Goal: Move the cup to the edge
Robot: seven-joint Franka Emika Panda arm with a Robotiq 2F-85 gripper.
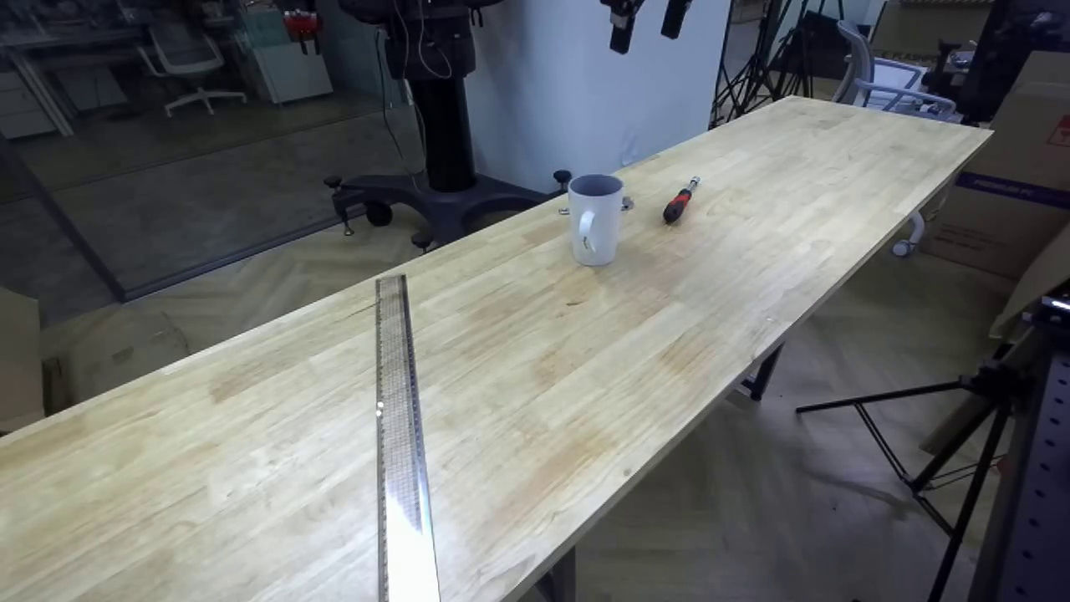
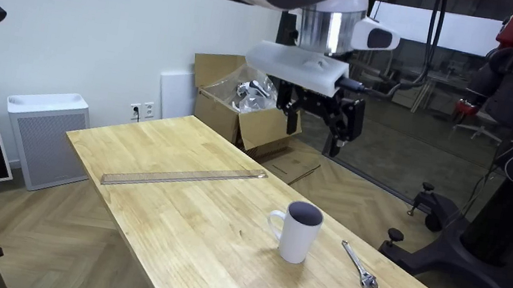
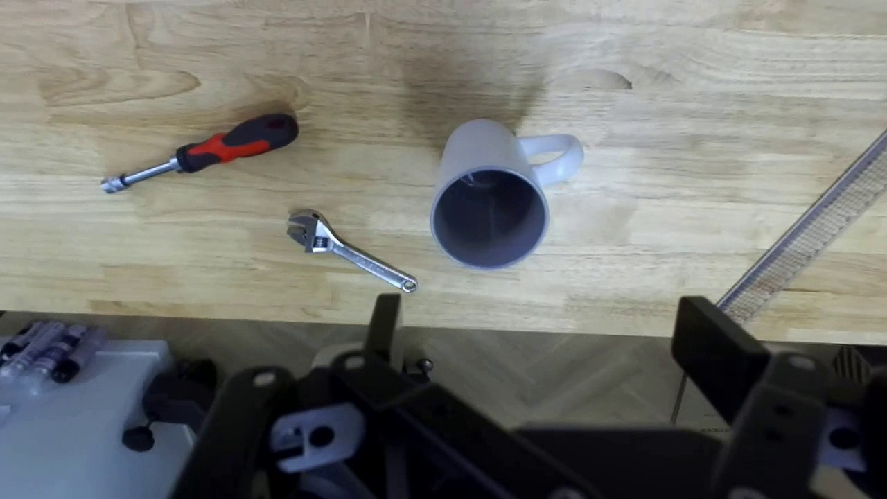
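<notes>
The white-grey cup [image 1: 595, 221] stands upright on the light wooden tabletop, and it also shows in an exterior view [image 2: 298, 238]. In the wrist view the cup [image 3: 488, 215] shows its dark inside, with its handle pointing right. The long edge [image 3: 554, 333] of the tabletop nearest the cup runs across the wrist view just below it; it also shows in an exterior view [image 1: 251, 331]. My gripper [image 3: 540, 312] is open and empty. It hangs well above the table, apart from the cup; it shows in both exterior views [image 1: 646, 35] [image 2: 313, 138].
A metal adjustable wrench [image 3: 353, 253] lies beside the cup. A red-and-black screwdriver [image 3: 235, 142] lies farther off on the same side. A clear ruler [image 2: 184, 176] lies across the table on the cup's handle side. A black wheeled stand [image 1: 447, 196] is beyond the table edge.
</notes>
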